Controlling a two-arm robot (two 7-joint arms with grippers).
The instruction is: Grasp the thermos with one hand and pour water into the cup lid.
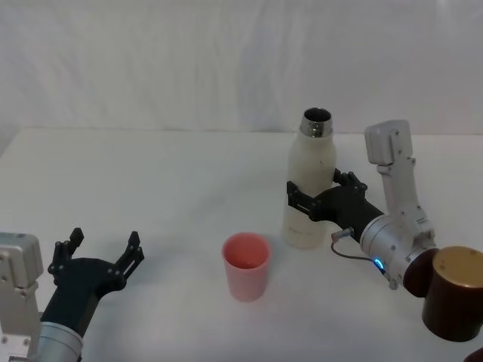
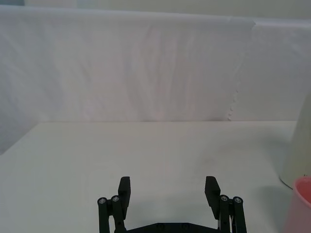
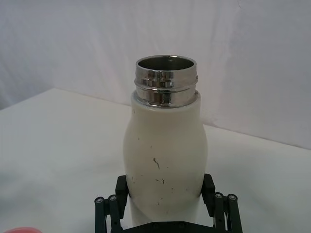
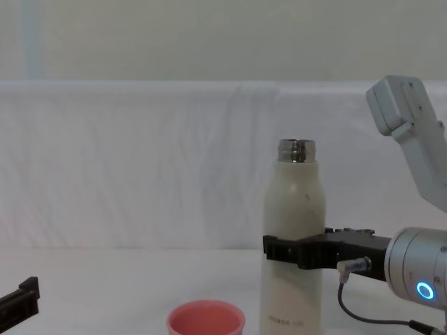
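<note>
Thermos [image 1: 309, 181] stands upright on the table [image 1: 151, 181], uncapped, my right gripper [image 1: 317, 197] clamped around its mid-body (2 fingers flanking it). Cup lid [image 1: 246, 265] sits just beside it. My left gripper [image 1: 102, 256] rests well apart, fingers spread.

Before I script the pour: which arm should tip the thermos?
Right: its pincer already straddles the thermos, with the cup lid close by. The left pincer sits open, far off.

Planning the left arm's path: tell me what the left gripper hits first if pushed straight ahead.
Probably nothing: ahead of the open left gripper lies bare table, then the white backdrop. The cup lid sits off to one side.
</note>
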